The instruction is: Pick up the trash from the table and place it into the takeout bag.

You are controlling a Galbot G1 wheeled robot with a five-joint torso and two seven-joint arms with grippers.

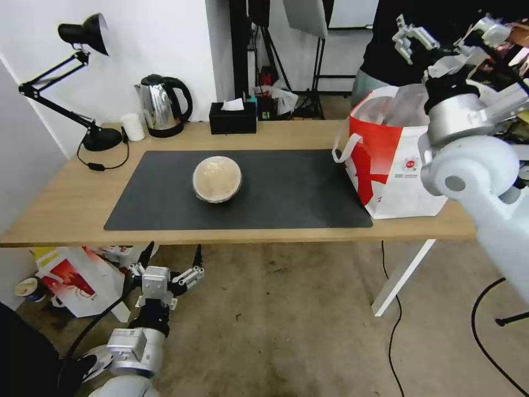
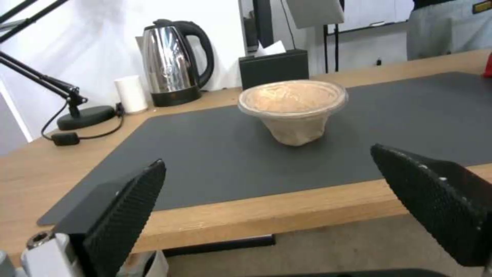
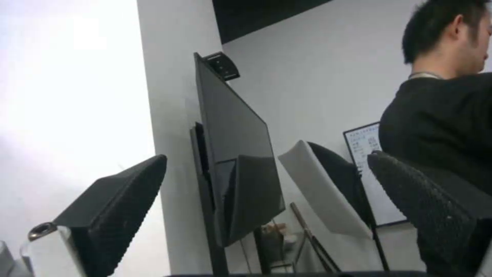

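1. Sitting upright near the middle of the mat (image 1: pixel 308 193), slightly toward its left end, the tan bowl (image 1: pixel 217 178) has its lid on; nothing touches it.
2. Bag (image 1: pixel 397 165) stands at the table's (image 1: pixel 55 220) right end, overlapping the mat's right edge, mouth open, one loop handle hanging on its left side.
3. Left gripper (image 1: pixel 172 259) is in front of the table's front edge, jaws spread wide and empty, well apart from the bowl; left wrist view faces the bowl (image 2: pixel 293 109) between both pads (image 2: pixel 128 207).
4. Right gripper (image 1: pixel 446 33) is raised above the bag, jaws spread, holding nothing.
5. Kettle (image 1: pixel 162 105), small white cup (image 1: pixel 132 127), lamp (image 1: pixel 82 82) and tissue box (image 1: pixel 232 117) line the back edge.
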